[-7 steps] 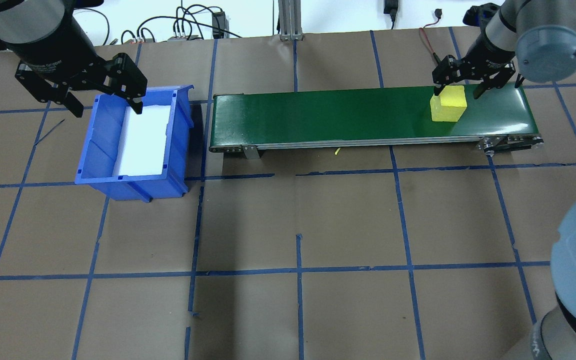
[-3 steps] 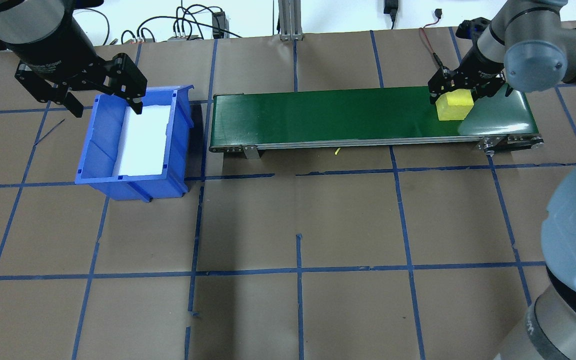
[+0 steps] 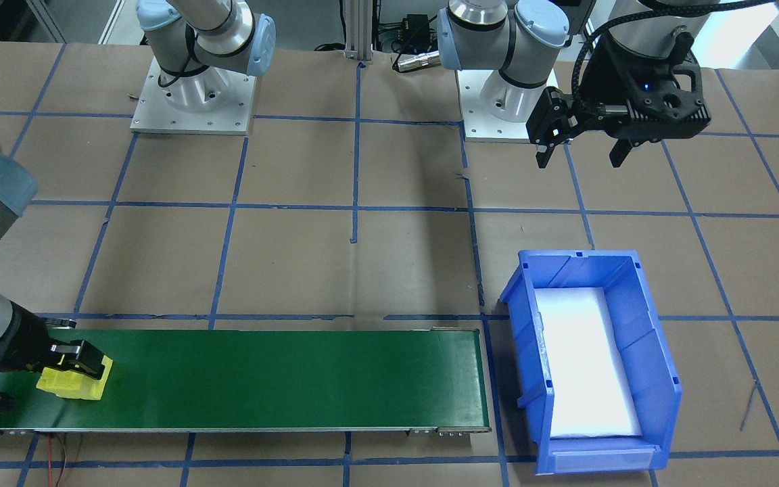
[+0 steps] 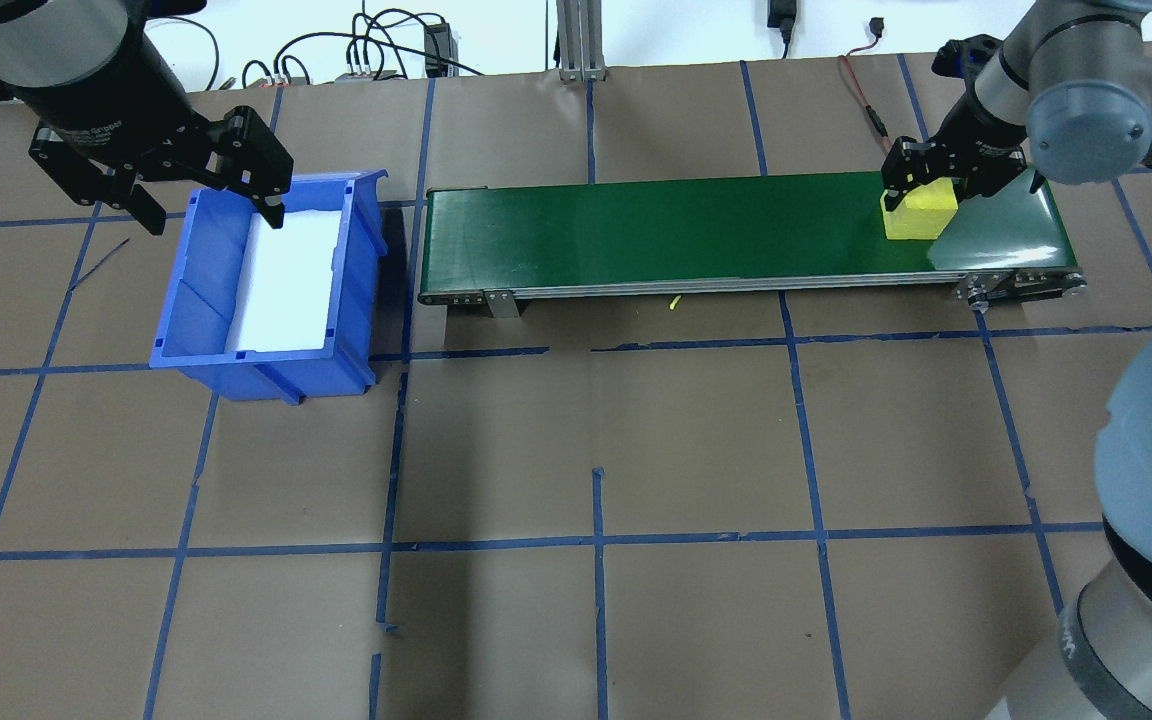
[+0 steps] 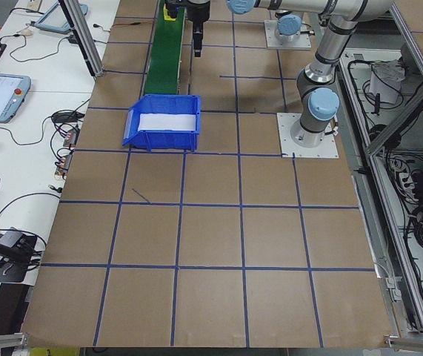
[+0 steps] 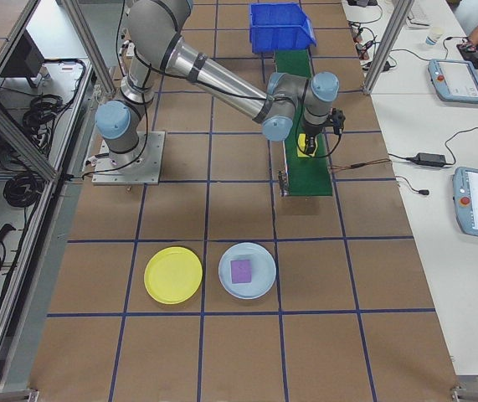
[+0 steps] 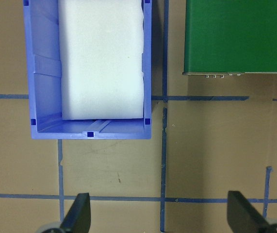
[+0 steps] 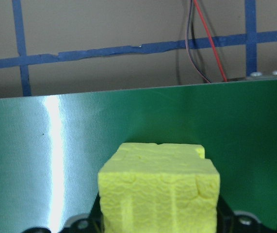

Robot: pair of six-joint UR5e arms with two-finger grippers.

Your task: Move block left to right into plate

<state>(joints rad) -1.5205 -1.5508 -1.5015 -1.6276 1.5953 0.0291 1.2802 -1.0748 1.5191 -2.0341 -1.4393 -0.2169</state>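
**Grasp on belt end: block pinched, lift pending**

L pincer [image 4: 198, 185] hovers high above worktop, clear of bin [image 4: 266, 275], 9 o'clock side of overhead view, fingers spread, holding nothing. Green belt [image 4: 656, 225] runs across centre.

R pincer [image 4: 921, 190] at 2 o'clock end of belt, clenched on yellow foam block [image 4: 918, 215]; block seems to sit on or just above belt, can't tell which.

Step, judged: grasp made, lift not yet. Next needs straight lift, then carry off belt to yellow plate [image 6: 172, 275] on worktop, beside plate w/ purple block [image 6: 247, 270].

Block near-cubic, no clear long axis; faces roughly square to belt, upright.
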